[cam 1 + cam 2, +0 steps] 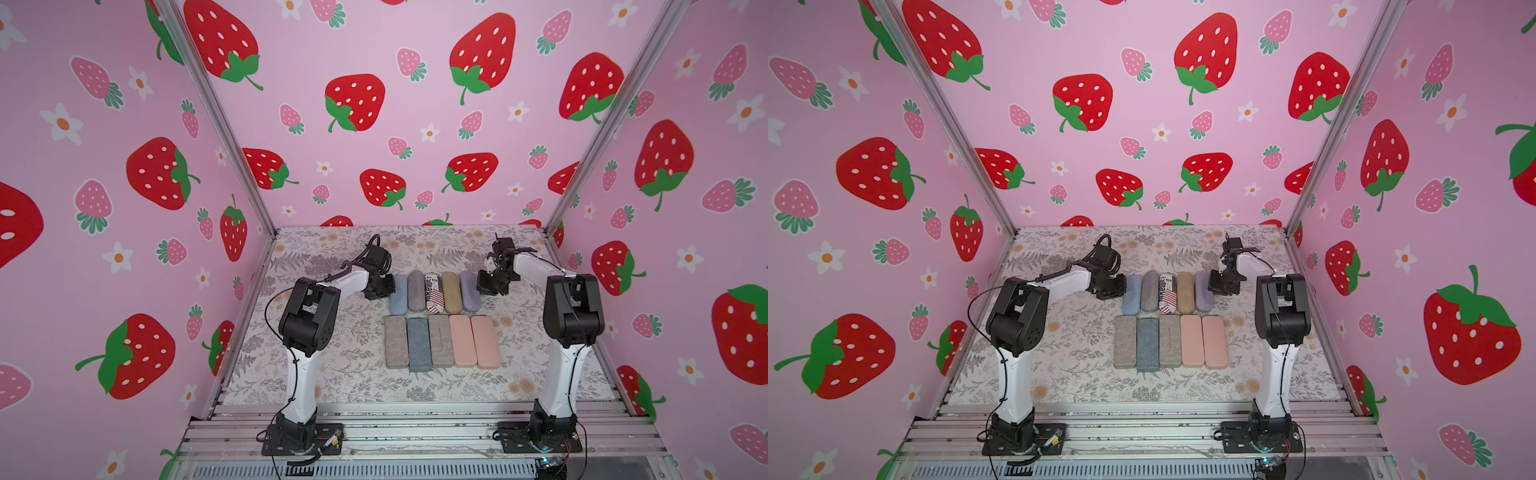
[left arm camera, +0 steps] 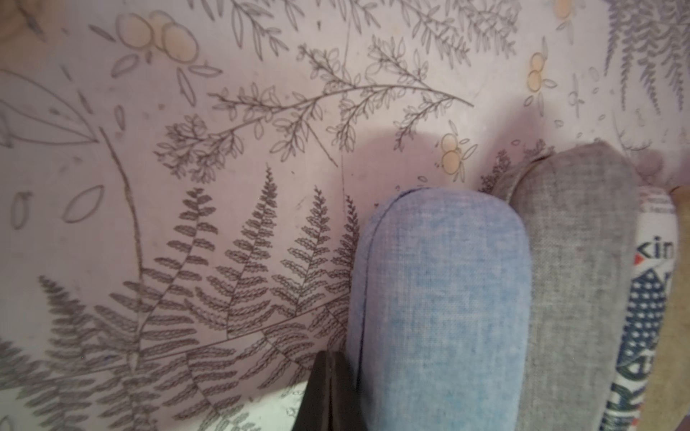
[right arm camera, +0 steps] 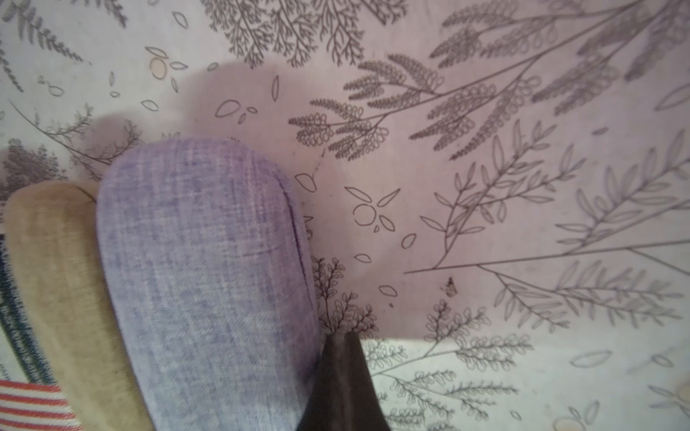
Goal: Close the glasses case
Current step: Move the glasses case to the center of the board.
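Your left gripper [image 2: 330,377] and right gripper [image 3: 341,358] are both pinched together, empty. The blue case [image 2: 440,298] sits just beside the left one and the purple case [image 3: 209,280] just beside the right, long axes parallel to the grippers. Neither looks open.

Far row: five rounded fabric glasses cases [image 1: 433,293] lay touching.
Near row: five flat rectangular cases [image 1: 440,340] lay touching too.
Flanks: left end effector [image 1: 380,289] stood just beside the light-blue fabric case [image 2: 440,306], right end effector [image 1: 484,286] beside the purple fabric case [image 3: 209,280].
Open: floral-print table [image 1: 332,365] lay bare around both rows.
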